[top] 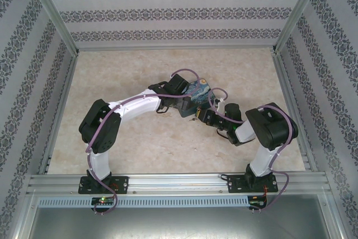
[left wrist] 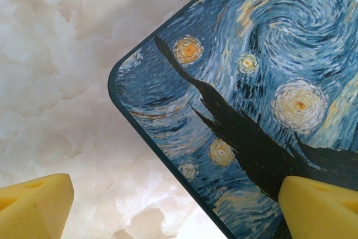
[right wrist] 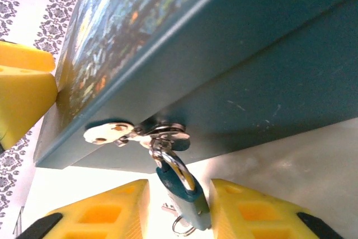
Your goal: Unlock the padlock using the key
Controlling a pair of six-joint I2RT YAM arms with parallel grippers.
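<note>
Right wrist view gives us the closest look: the padlock (right wrist: 184,197), blue-bodied with a thin silvery shackle, hangs from the metal hasp (right wrist: 137,132) on the front wall of the painted box (right wrist: 268,54); its shackle passes through the hasp's loop; a small silvery ring (right wrist: 182,229) shows at the bottom of its body. We see the right hand (right wrist: 179,186) partly open, its two yellow fingers (right wrist: 106,216) standing on either side of the padlock (very close, with a sliver of pale tabletop (right wrist: 291,166) showing between the body and one finger); it grips nothing.

Left wrist view looks down on a rounded corner of the box's lid; the left hand (left wrist: 176,188) is spread wide and holds nothing; one finger sits over the lid, the other over the marbled tabletop.

From the top external view we see both arms bent inward to the box, which sits near the middle of the tabletop; the left hand is at its left side, the right hand at its near side.
</note>
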